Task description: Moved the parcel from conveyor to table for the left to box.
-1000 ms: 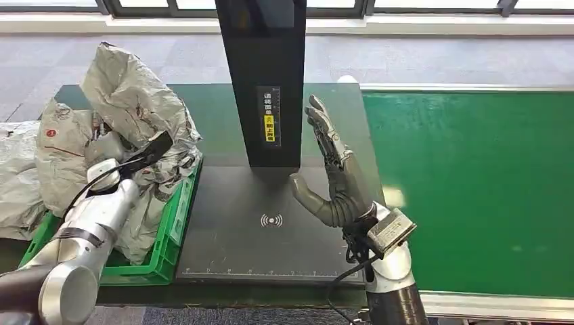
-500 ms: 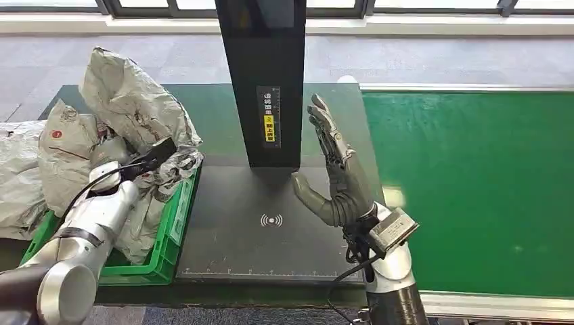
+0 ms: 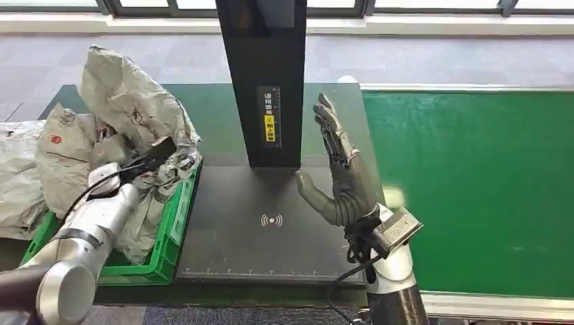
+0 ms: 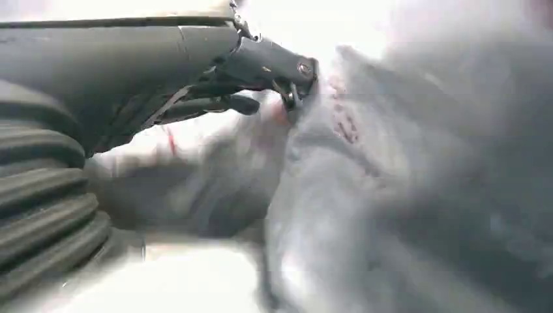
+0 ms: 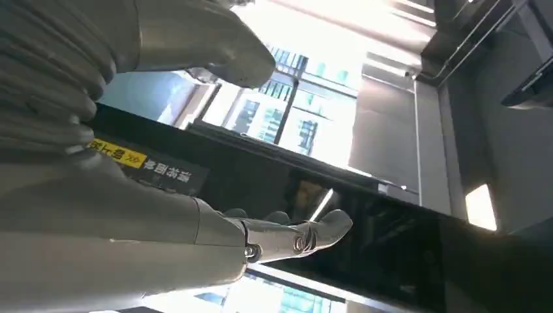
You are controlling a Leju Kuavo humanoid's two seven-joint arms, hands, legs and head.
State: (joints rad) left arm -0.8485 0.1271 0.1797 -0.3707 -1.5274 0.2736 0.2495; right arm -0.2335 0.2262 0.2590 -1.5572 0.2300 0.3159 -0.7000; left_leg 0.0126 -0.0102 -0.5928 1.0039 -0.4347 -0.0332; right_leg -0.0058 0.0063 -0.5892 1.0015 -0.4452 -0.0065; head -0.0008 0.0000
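From the head view I see my right robot hand [image 3: 344, 175] upright with fingers spread, holding nothing, above the dark scanner plate [image 3: 267, 223] at the table's right edge, beside the green conveyor belt [image 3: 474, 189]. My left robot hand [image 3: 118, 152] is buried in the crumpled grey plastic parcel [image 3: 128, 108] over the green plastic crate [image 3: 162, 237] at the table's left edge.

In the left wrist view, the fingers [image 4: 261, 65] press into the blurred grey parcel; I cannot tell whether they grip it.

In the right wrist view, the fingers [image 5: 293, 238] stretch out before the black scanner post [image 5: 391, 248].

left hand [image 4: 215, 85] — grip blurred | parcel [image 4: 404, 195] — blurred, cut off | crate [image 3: 172, 223] — mostly hidden
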